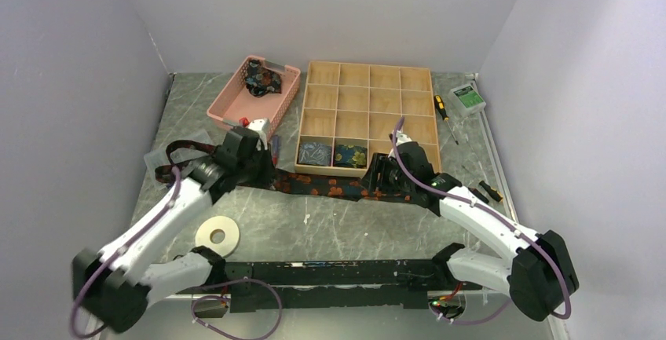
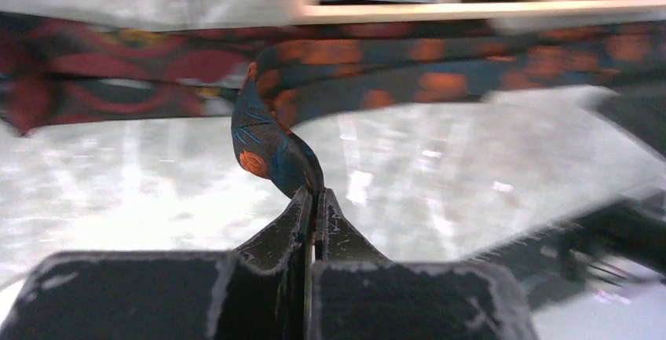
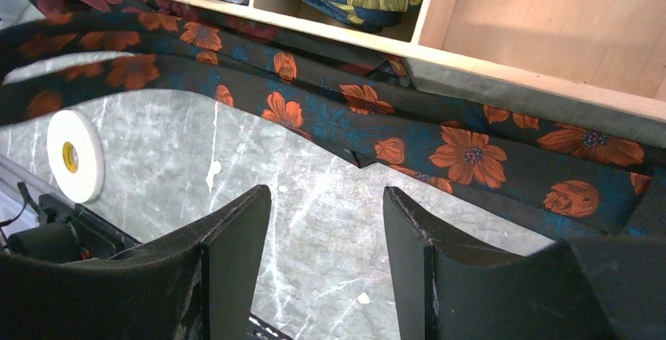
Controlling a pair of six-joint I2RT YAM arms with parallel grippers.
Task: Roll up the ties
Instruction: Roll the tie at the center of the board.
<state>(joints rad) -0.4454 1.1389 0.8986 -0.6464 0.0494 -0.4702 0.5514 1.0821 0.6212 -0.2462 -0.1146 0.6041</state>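
Observation:
A dark tie with orange flowers (image 1: 338, 189) lies stretched across the table in front of the wooden box. My left gripper (image 2: 316, 195) is shut on its narrow end, and the fabric (image 2: 271, 140) curls up from the fingertips. From above, that gripper (image 1: 267, 170) sits at the tie's left end. My right gripper (image 3: 326, 199) stands open well above the bare table, and the wide part of the tie (image 3: 463, 151) lies just beyond its fingertips, apart from them. A maroon tie (image 1: 177, 155) lies further left. Two rolled ties (image 1: 316, 154) (image 1: 350, 155) fill front compartments of the box.
The wooden divider box (image 1: 369, 93) stands at the back centre, with a pink basket (image 1: 228, 100) holding more fabric to its left. A white tape ring (image 1: 217, 235) lies near the left arm. A screwdriver (image 1: 444, 112) and a small device (image 1: 468, 98) lie at the right.

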